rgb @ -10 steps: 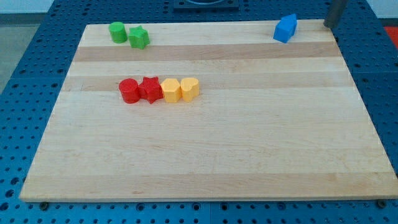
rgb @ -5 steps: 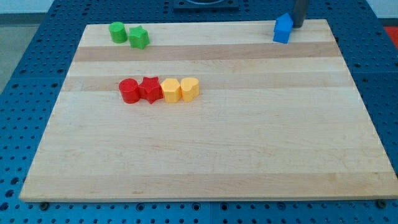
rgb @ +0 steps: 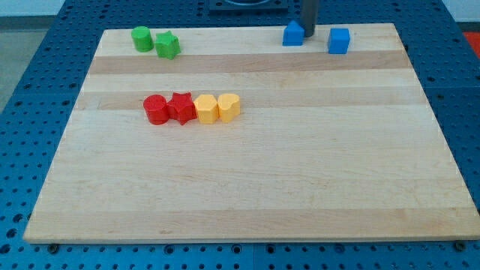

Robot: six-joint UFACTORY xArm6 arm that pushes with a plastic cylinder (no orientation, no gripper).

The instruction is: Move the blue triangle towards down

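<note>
The blue triangle (rgb: pixel 293 34) lies near the board's top edge, right of centre. My tip (rgb: pixel 309 35) stands right against the triangle's right side. A blue cube (rgb: pixel 339 40) sits alone further to the view's right, apart from both.
A green cylinder (rgb: pixel 141 38) and a green star (rgb: pixel 167 46) sit at the top left. A row of a red cylinder (rgb: pixel 156 109), red star (rgb: pixel 181 107), yellow block (rgb: pixel 205 109) and yellow block (rgb: pixel 229 107) lies left of centre on the wooden board (rgb: pixel 247 187).
My tip swept from the top right corner to the left along the top edge. It pushed the blue triangle away from the blue cube, to the left.
</note>
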